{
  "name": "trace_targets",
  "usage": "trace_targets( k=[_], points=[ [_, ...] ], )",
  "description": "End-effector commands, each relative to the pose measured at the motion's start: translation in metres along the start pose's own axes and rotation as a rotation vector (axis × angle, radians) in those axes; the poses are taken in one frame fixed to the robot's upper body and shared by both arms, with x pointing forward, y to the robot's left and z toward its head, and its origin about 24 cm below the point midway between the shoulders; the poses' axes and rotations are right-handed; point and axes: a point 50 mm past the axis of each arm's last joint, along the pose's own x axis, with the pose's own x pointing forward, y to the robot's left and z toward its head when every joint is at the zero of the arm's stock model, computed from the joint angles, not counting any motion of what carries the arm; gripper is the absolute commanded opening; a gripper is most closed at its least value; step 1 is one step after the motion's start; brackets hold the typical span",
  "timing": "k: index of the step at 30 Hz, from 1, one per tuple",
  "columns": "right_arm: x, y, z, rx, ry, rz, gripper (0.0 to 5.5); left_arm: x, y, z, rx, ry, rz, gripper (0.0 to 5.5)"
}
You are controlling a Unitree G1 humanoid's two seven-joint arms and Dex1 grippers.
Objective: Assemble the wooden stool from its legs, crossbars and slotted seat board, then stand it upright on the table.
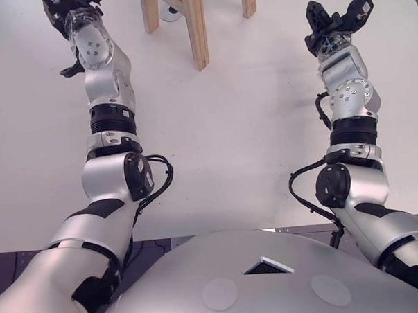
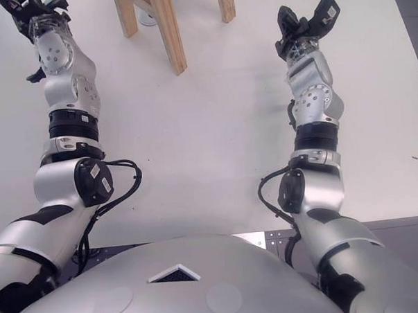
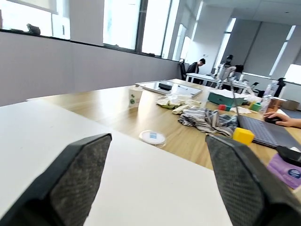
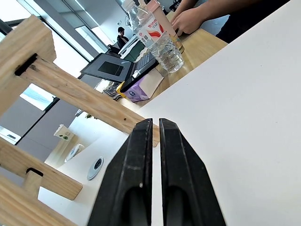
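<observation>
Left gripper [image 3: 157, 157] agape over white table [image 3: 42, 125]

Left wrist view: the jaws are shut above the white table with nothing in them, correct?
No. The left wrist view shows the jaws of the left gripper wide open, not shut, above the white table with nothing in them.

stool legs [image 1: 196, 32] ahead, centre — room either side
</observation>
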Motion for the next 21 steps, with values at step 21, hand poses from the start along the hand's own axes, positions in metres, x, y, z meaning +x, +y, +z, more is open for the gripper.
trace_targets(
  k=[21],
  points=[
    [-0.001,0.008,-0.01,-0.578,0.091,-0.305,0.25,-0.034,-0.008,-0.016,0.047,0.127,-0.312,3.68]
  ],
)
